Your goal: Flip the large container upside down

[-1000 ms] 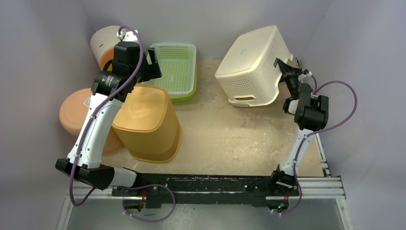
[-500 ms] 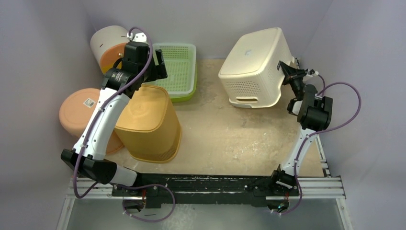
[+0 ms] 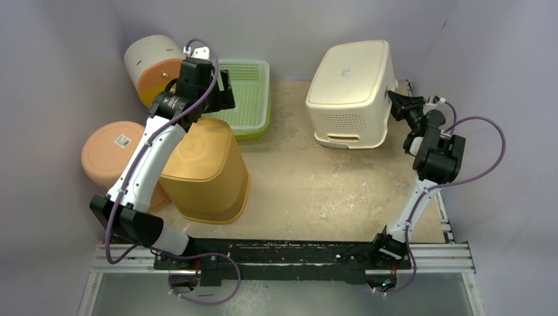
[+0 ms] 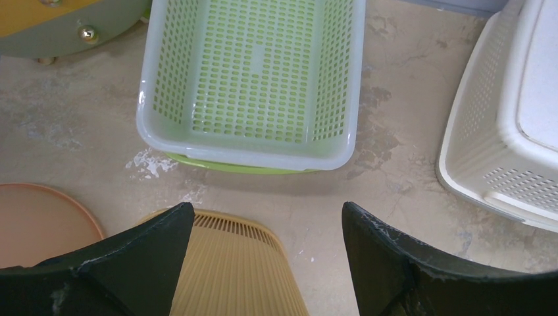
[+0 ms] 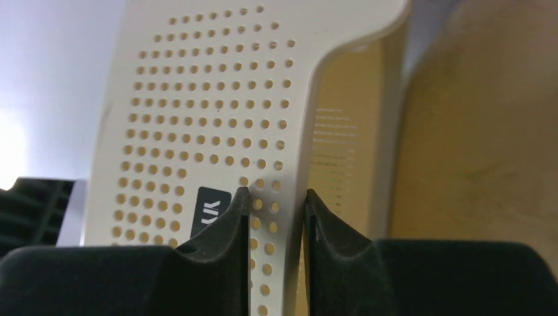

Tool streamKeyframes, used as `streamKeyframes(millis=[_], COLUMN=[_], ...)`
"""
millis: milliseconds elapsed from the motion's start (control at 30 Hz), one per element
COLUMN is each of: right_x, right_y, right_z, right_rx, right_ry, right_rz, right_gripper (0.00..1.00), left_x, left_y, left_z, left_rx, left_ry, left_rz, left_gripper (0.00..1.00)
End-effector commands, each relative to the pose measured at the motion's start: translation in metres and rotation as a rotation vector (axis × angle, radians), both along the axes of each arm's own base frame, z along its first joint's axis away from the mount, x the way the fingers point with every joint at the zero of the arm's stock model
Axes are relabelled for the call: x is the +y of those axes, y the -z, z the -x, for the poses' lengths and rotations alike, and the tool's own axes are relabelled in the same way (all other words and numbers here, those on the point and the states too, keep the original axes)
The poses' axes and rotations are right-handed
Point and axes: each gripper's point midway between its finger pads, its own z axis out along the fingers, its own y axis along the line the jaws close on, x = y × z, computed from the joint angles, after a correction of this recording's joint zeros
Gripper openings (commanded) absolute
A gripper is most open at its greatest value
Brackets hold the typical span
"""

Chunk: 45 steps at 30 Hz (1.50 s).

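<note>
Plainly the container (image 3: 352,82) sits at the far right of the table (image 3: 309,191), base up and rim down. From above we cannot tell whether its right edge is quite flat on the table. The right claw (image 5: 276,204) has it by the right-hand wall. In the wrist view the two fingers are pinched almost together with the perforated wall between them, just beside the scooped cut in the rim.

So the container lies to the left of that claw and touches it, with the arm reaching in from the table's right edge. Its longer side seems to run from near to far, along the gripped wall, though the angle leaves us unsure.

The left claw (image 4: 266,207) is spread wide and holds nothing. It hovers above the near rim of the tray (image 4: 253,79) and the far edge of the bin (image 3: 204,164), well apart from the container. The right arm is much the nearer and is the only one in contact.

We judge the turn all but done. The next move calls for the right claw to open and draw back to the right, straight off the wall. The risk we see is a finger catching in the thin perforated wall and dragging or tipping the container as it leaves
</note>
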Motion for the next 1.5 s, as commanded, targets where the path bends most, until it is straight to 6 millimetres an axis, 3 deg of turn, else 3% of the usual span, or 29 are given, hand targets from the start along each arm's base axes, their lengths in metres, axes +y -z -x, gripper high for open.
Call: streamKeyframes(millis=[0, 533, 733, 833, 967, 1100, 1300, 1367, 1467], right_x=[0.006, -0.033, -0.046, -0.047, -0.049, -0.038, 0.025, 0.059, 0.121], right_y=[0.117, 0.158, 0.142, 0.107, 0.029, -0.066, -0.169, -0.19, -0.204], right_z=[0.016, 0.023, 0.028, 0.026, 0.014, -0.004, -0.024, -0.033, -0.043], right_rx=[0.321, 0.618, 0.656, 0.614, 0.518, 0.384, 0.232, 0.171, 0.086], right_ry=[-0.047, 0.059, 0.113, 0.136, 0.192, 0.257, 0.284, 0.245, 0.143], right_rz=[0.172, 0.43, 0.566, 0.625, 0.765, 0.933, 1.148, 1.194, 1.239], right_gripper=[0.26, 0.27, 0.27, 0.27, 0.28, 0.31, 0.42, 0.5, 0.61], left_x=[-0.008, -0.015, -0.015, -0.017, -0.019, -0.021, -0.021, -0.02, -0.02], left_y=[-0.008, 0.004, 0.002, -0.001, -0.007, -0.007, -0.005, -0.004, -0.002], left_z=[-0.01, -0.014, -0.014, -0.015, -0.016, -0.016, -0.014, -0.013, -0.011], left_rx=[-0.043, -0.024, -0.028, -0.034, -0.048, -0.052, -0.054, -0.055, -0.055], left_ry=[0.018, 0.047, 0.052, 0.056, 0.066, 0.084, 0.093, 0.092, 0.096], left_rz=[0.021, 0.018, 0.019, 0.028, 0.036, 0.033, 0.021, 0.018, 0.016], left_gripper=[0.8, 0.8, 0.8, 0.8, 0.8, 0.8, 0.8, 0.8, 0.8])
